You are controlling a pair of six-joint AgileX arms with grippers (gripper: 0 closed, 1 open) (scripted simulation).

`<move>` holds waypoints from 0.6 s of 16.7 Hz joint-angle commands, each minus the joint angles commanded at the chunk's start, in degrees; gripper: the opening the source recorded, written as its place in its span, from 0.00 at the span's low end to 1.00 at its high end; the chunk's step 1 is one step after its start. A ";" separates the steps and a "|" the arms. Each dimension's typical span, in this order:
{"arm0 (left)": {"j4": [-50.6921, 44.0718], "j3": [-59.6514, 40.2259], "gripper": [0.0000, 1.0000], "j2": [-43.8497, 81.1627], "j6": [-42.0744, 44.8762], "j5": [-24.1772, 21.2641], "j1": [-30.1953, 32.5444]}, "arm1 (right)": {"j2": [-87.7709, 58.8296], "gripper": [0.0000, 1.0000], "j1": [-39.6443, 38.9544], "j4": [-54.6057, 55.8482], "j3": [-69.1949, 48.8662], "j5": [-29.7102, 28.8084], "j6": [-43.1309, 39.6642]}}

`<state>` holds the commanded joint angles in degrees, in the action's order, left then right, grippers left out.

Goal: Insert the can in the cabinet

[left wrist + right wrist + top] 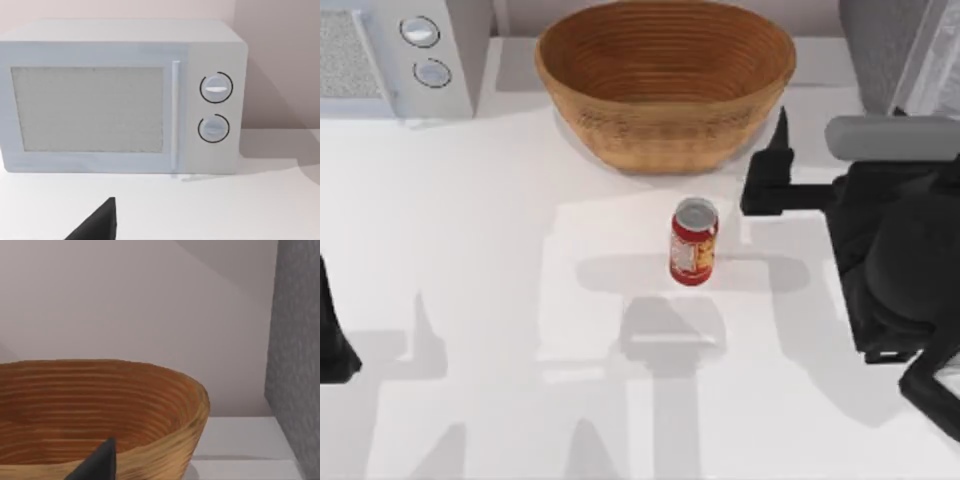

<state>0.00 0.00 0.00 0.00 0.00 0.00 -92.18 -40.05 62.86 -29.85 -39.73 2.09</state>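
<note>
The can [694,243] stands upright near the middle of the white worktop [470,300], in front of the wicker basket [665,80] and apart from it, with nothing gripping it. The right claw [772,178] hovers just right of the can and slightly farther back, near the basket's right end; one dark fingertip [100,462] shows in the right wrist view against the basket wall, and whether the fingers stand apart or together cannot be told. The cabinet [885,50] sits at the far right corner, its grey speckled side [297,355] rising beside the basket in the right wrist view; whether its door is open cannot be made out. The left claw [332,340] is parked at the worktop's left edge, facing the white appliance [120,95] with two knobs, its state likewise unclear. The step in hand looks like the approach to the can, the grasp not yet made. The next move probably calls for the right claw to come down and toward the can, fingers spread either side of its body, then close without tipping it.
</note>
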 joint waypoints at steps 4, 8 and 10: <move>0.00 0.00 1.00 0.00 0.00 0.00 0.00 | -21.71 1.00 -8.08 14.43 -7.09 -8.92 -0.36; 0.00 0.00 1.00 0.00 0.00 0.00 0.00 | -38.74 1.00 -13.99 25.58 -12.66 -15.73 -0.88; 0.00 0.00 1.00 0.00 0.00 0.00 0.00 | -44.80 1.00 -15.95 29.51 -14.65 -18.10 -1.14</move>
<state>0.00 0.00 0.00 0.00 0.00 0.00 -136.98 -56.00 92.37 -44.50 -57.83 0.94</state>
